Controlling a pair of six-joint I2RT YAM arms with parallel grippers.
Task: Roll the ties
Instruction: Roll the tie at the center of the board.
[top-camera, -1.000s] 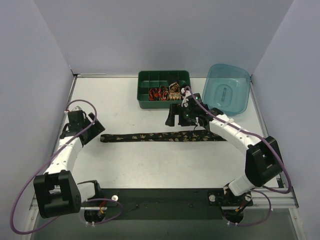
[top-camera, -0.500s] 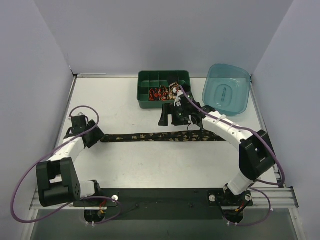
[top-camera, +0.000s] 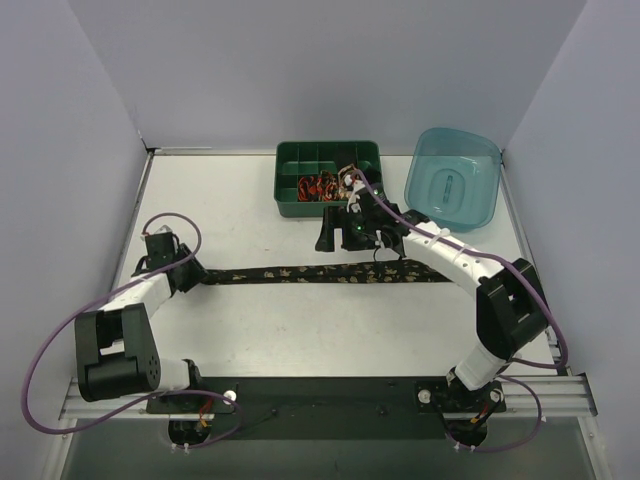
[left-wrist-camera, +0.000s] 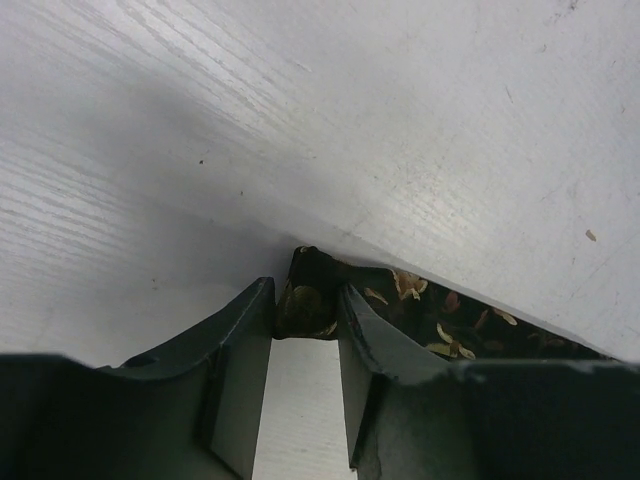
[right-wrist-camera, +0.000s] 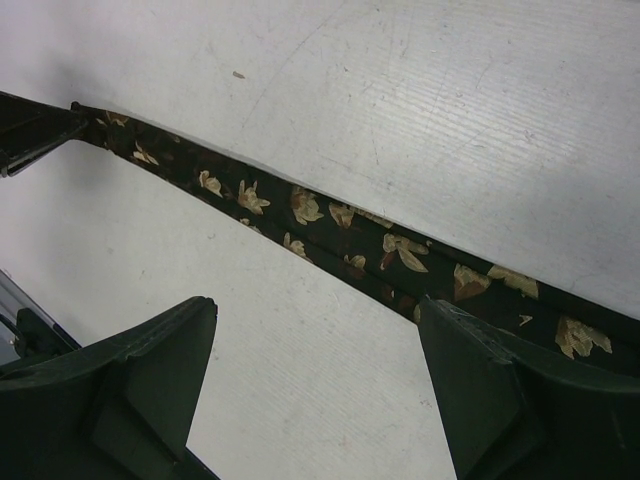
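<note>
The desk (top-camera: 250, 330) carries a teal tub (top-camera: 452, 180) in its far right corner and a green tray (top-camera: 300, 165) at the middle of its far edge. Over the last second the left arm (top-camera: 135, 292) has swung down from a raised position near the left edge to the left end of the long tie (top-camera: 320, 273). The right arm (top-camera: 450, 258) has shifted a little to the left, between the tray and the tie. The long tie itself has not moved. It lies flat and unrolled across the middle of the desk, parallel to the near edge, with its left end near the left edge. The left pincer (left-wrist-camera: 305, 305) has narrowed during the descent. In the left wrist view the tie's end fills the gap between its fingers and touches both inner faces, so the pincer is pinching that end. By this reading, the grasp that starts the roll is made or nearly made, and no turn of fabric has been wound yet. The right pincer (right-wrist-camera: 318, 310) is spread to its full width and holds nothing. It hovers above the tie's middle stretch, and the fabric runs diagonally just beyond its fingertips without touching them. The rolled ties (top-camera: 320, 186) sit as small coils in the near compartments of the green tray, just beside the right pincer.
</note>
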